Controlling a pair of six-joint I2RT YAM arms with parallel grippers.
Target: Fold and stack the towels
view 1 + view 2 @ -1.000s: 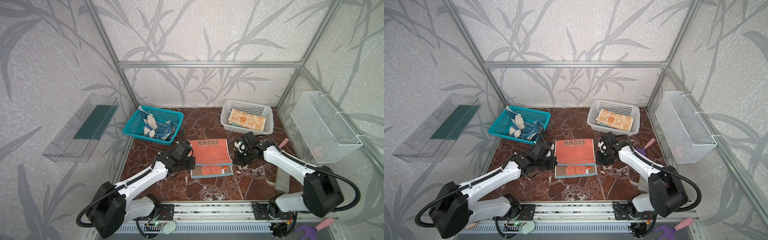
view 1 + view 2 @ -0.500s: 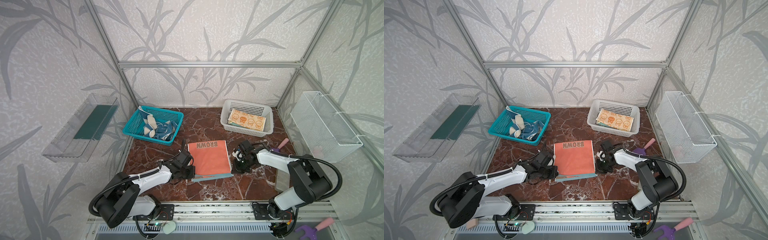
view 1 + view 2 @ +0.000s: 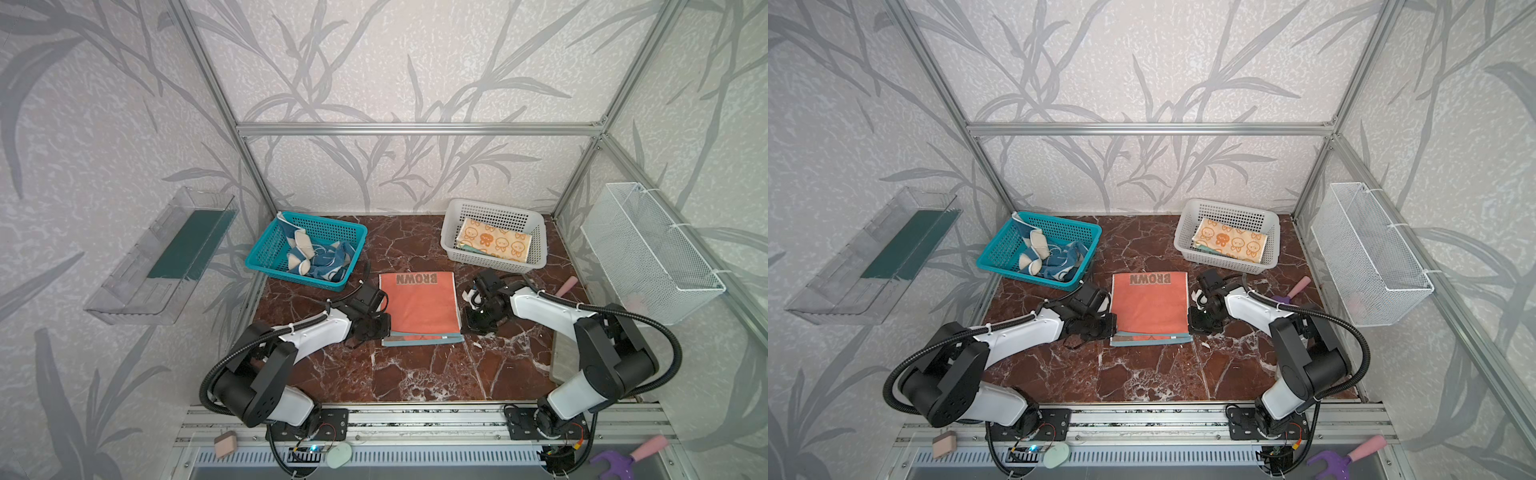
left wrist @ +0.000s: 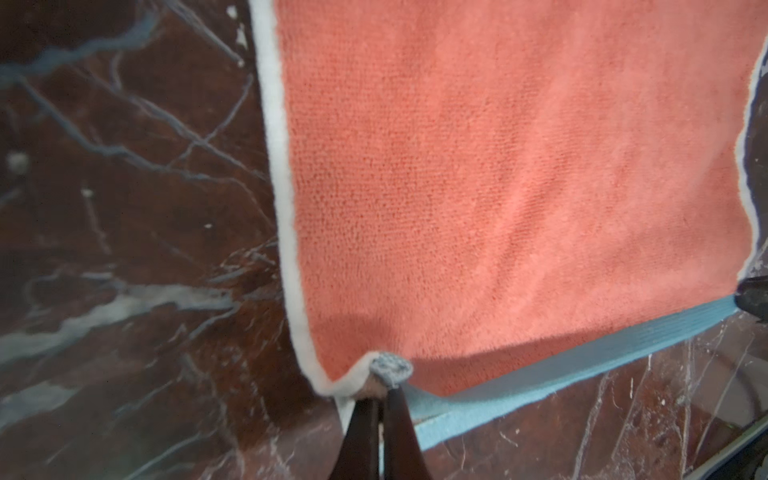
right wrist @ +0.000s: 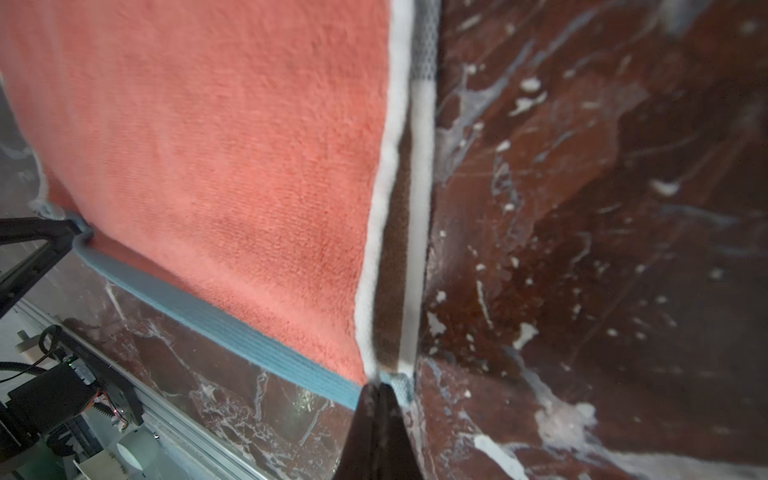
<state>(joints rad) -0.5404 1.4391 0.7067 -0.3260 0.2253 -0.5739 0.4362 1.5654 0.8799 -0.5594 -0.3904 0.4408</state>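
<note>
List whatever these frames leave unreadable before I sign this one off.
- coral towel: the lower layer's print, covered by the folded-over top layer in both top views.
- white basket: what lies under the cream towel; only a teal sliver shows in both top views.
- blue towel in the teal basket: crumpled, print unreadable.
- wire basket: the pinkish thing inside, blurred by the mesh.

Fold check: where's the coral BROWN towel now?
In both top views the coral towel lies central, near corners pinched by left tool and right tool, in front of the teal basket and white basket.
</note>
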